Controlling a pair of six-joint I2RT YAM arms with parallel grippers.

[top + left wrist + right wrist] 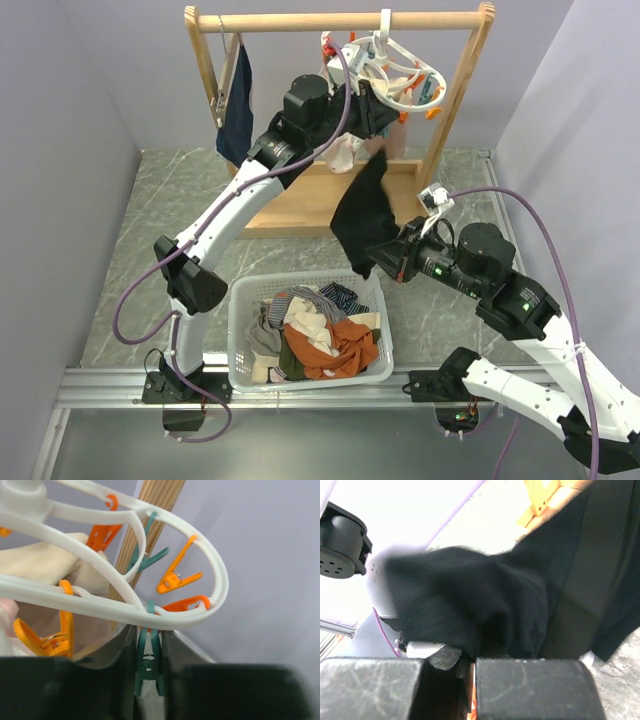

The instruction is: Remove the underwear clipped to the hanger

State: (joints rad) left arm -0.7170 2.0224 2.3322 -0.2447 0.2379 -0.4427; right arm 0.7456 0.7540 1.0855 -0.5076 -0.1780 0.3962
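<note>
The white ring hanger (400, 72) hangs from the wooden rail, with orange and teal pegs. My left gripper (383, 112) reaches up under it; in the left wrist view the gripper (150, 642) is shut on a teal peg (148, 662) below the hanger's rim (165, 620). The black underwear (362, 210) is off the hanger, its upper end swinging free. My right gripper (380, 255) is shut on its lower end; black cloth (500, 600) fills the right wrist view above that gripper (470, 655). A whitish garment (345, 155) and a pale pink-beige one (45, 562) hang by the hanger.
A white basket (243, 300) of orange, striped and grey clothes sits at the near middle. The wooden rack (340, 20) stands at the back on its base board (300, 200). A navy garment (238, 105) hangs at its left.
</note>
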